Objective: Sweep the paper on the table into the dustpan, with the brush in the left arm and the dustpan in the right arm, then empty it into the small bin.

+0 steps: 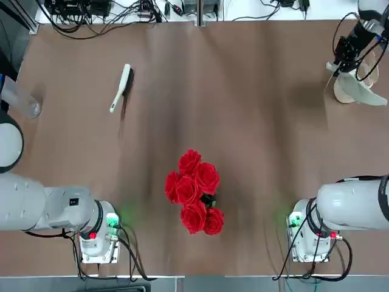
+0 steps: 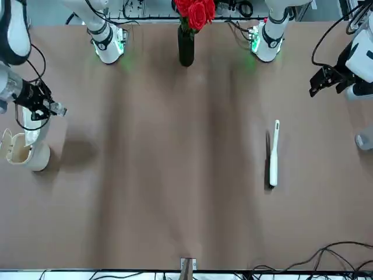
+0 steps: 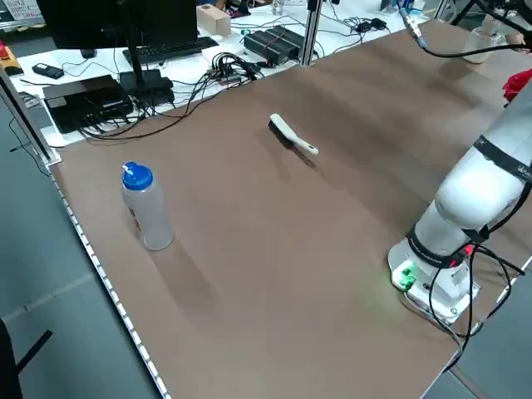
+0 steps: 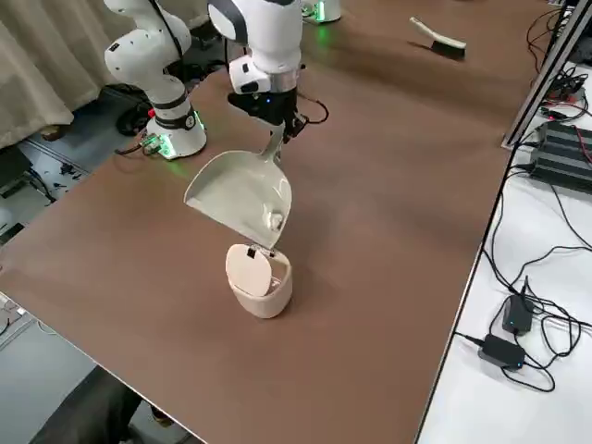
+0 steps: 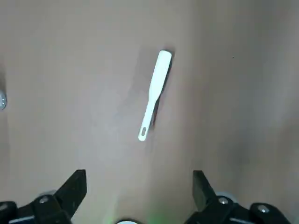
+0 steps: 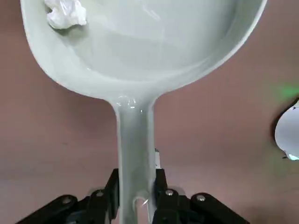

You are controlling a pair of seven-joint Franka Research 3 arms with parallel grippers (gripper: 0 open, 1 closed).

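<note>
The right claw (image 6: 137,193) is clenched on the handle of the pale dustpan (image 6: 140,70), holding it tilted over the small bin (image 4: 260,281) at the far right of the worktop (image 4: 370,231). The crumpled paper (image 6: 66,13) lies inside the scoop, close to its edge. The bin stands upright, its opening partly uncovered beside the round lid (image 4: 249,270).

The left claw (image 5: 140,196) is released, its fingers wide apart above the left side, with nothing between them. The white-handled brush (image 1: 123,87) lies far left on the worktop, a bottle (image 3: 147,206) to its left. Red roses (image 1: 193,188) stand near the middle.
</note>
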